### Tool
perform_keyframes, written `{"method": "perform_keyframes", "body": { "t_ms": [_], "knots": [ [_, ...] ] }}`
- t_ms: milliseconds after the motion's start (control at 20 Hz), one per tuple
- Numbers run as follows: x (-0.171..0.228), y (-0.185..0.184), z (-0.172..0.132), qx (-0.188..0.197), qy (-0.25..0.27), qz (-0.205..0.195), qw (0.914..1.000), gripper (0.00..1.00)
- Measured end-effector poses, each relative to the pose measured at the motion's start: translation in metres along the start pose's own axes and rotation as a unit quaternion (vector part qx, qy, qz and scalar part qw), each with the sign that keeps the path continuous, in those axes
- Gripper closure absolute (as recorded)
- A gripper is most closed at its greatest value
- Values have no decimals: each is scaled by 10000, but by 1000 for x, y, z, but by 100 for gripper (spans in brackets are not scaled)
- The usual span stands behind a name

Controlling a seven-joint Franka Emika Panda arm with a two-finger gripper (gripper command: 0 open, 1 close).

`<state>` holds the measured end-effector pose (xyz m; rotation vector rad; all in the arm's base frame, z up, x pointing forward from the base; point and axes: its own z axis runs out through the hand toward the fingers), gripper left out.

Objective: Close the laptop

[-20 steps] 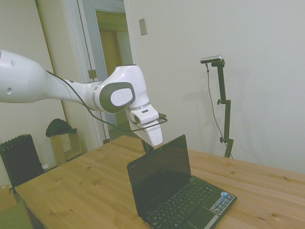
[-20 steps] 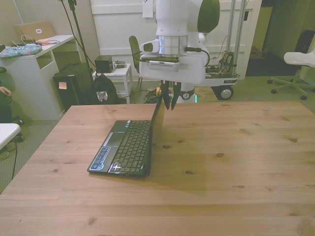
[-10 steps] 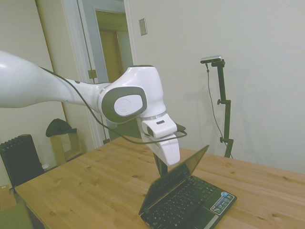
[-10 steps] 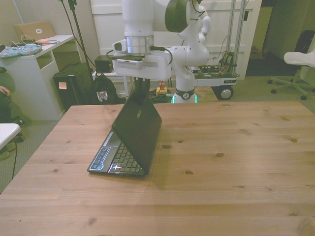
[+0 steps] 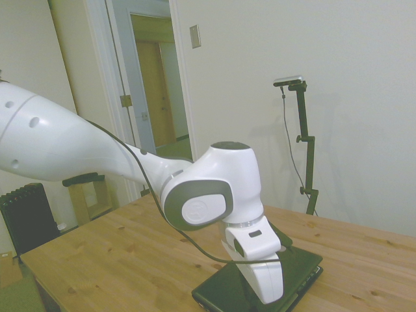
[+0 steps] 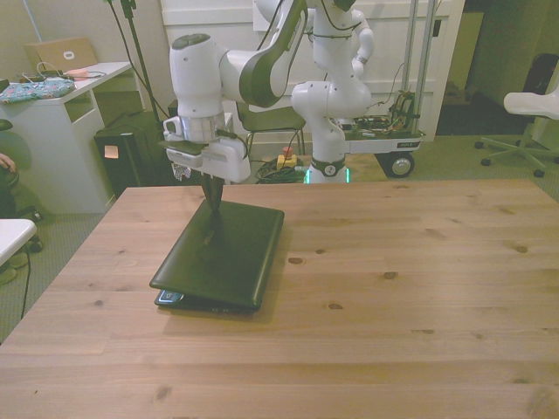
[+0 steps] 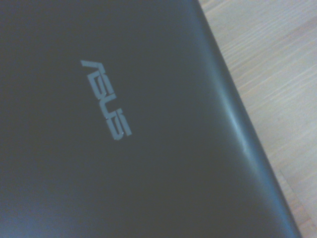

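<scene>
Black and shiny, the laptop (image 5: 253, 286) lies on the wooden table (image 5: 117, 253) in the side view, its lid almost flat, with the white arm (image 5: 84, 156) bent low over it. In the front view the gripper (image 6: 212, 229) stands on the lid with its fingers (image 6: 210, 209) pressed together — the laptop sits toward the front view's left, a thin gap at its near edge. The wrist view shows the dark lid — and silver letters (image 7: 106, 99) on it.
</scene>
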<state>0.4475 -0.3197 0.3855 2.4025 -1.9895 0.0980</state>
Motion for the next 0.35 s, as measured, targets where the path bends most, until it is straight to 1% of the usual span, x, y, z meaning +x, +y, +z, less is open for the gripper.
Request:
{"method": "perform_keyframes", "body": {
  "t_ms": [100, 150, 250, 350],
  "knots": [
    [-7, -8, 3, 22, 41, -104, 9999, 100],
    [-16, -14, -6, 84, 90, -210, 9997, 100],
    [-44, -28, -43, 343, 188, -466, 9981, 100],
    [-94, -45, -89, 558, 218, -807, 9949, 100]
  ]
}}
